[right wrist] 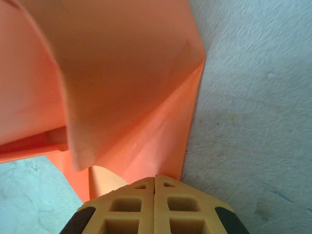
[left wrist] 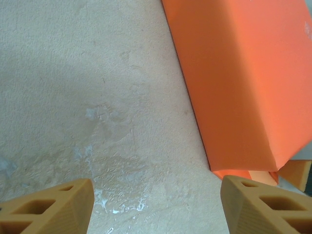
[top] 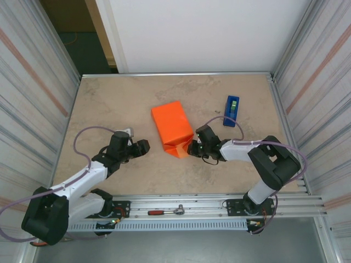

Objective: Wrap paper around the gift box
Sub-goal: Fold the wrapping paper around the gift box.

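The orange paper point(top: 173, 127) is folded round a box-shaped bundle at the table's middle, and the gift box is hidden inside it. In the left wrist view the paper point(left wrist: 243, 73) fills the upper right. My left gripper point(top: 147, 146) is held above the table to the bundle's left, open, with bare tabletop between its fingers point(left wrist: 58, 200). My right gripper point(top: 192, 148) is shut at the bundle's near right corner. Its joined tips point(right wrist: 155, 178) touch the loose end flap of the paper point(right wrist: 122, 73), which stands open in folds.
A blue tape dispenser point(top: 232, 110) stands upright at the back right of the table point(top: 120, 98). A red-handled tool point(top: 167, 211) lies on the rail by the arm bases. Corrugated walls close in the left and right sides.
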